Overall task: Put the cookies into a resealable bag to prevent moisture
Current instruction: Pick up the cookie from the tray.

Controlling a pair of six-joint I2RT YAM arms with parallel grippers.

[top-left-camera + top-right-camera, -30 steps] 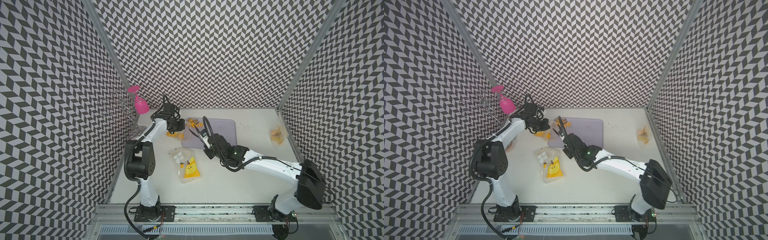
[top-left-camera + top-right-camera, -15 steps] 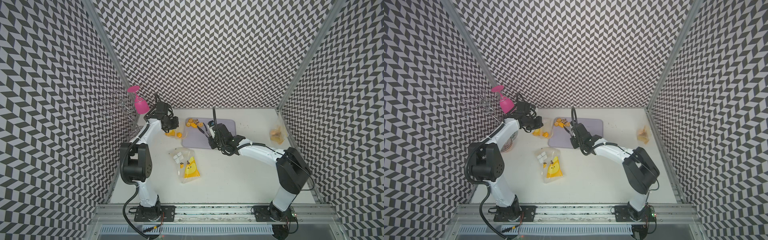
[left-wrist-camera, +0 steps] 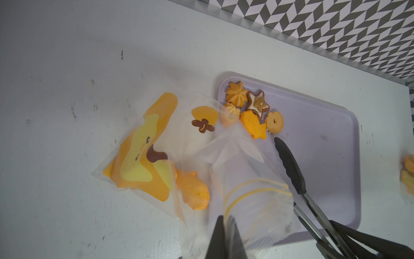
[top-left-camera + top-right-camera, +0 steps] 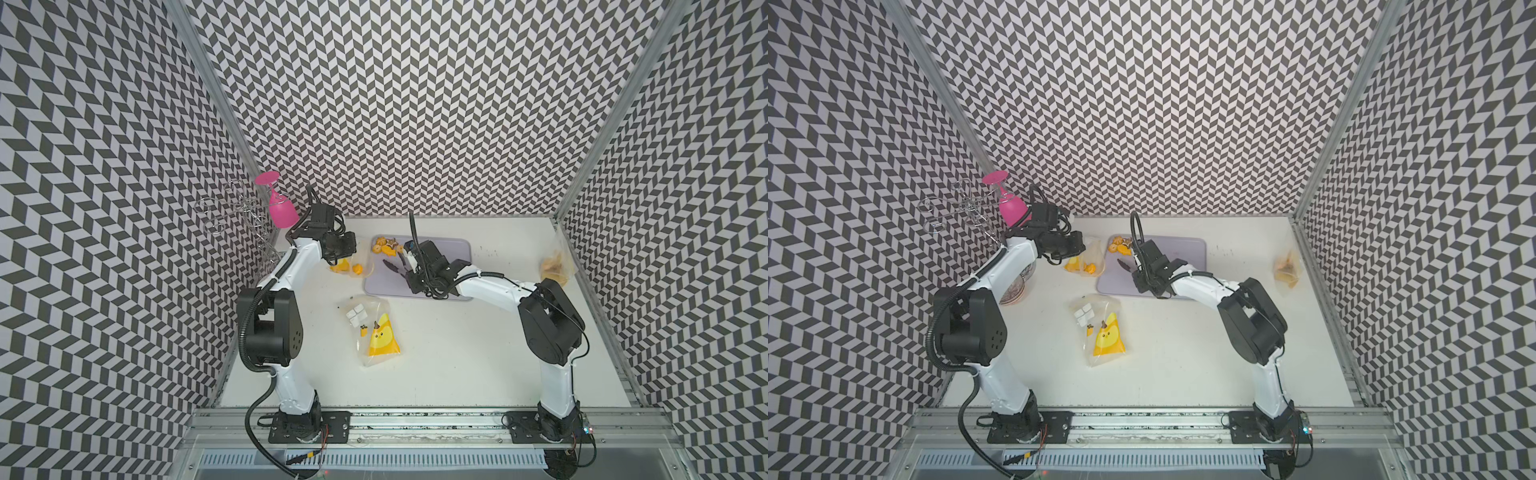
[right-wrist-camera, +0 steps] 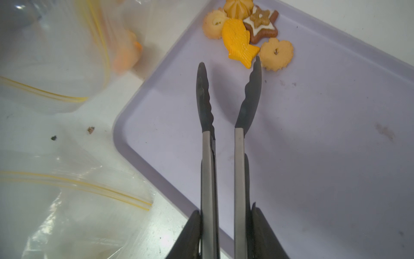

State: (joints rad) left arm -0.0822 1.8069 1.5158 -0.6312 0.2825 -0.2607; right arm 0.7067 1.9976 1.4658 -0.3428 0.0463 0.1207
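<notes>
**Tongs over the tray, bag clamped beside it**

The right tool [image 5: 226,237] is closed on the handles of black-tipped tongs [image 5: 207,157]. The tong tips are apart with nothing between them. One tip is just beside the tail of a fish-shaped cookie [image 5: 237,42]; whether it touches cannot be told.

The left tool [image 3: 226,224] is pressed together on the rim of a clear resealable bag [image 3: 257,201], whose yellow zip line is seen curved in front of it.

The cookies [image 4: 384,245] are gathered in a small group on the far left corner of a purple tray [image 4: 455,247], which lies near the far edge of the bench [image 4: 457,365]. One more orange cookie [image 3: 193,192] is seen through the plastic of the held bag, beside the tray on the side toward the bench's left edge.

A second bag [image 4: 380,336] with a yellow chick print lies flat in the middle of the bench. A third bag [image 4: 555,266] is placed at the right edge. A pink glass [image 4: 280,208] hangs upside down at the far left corner.
</notes>
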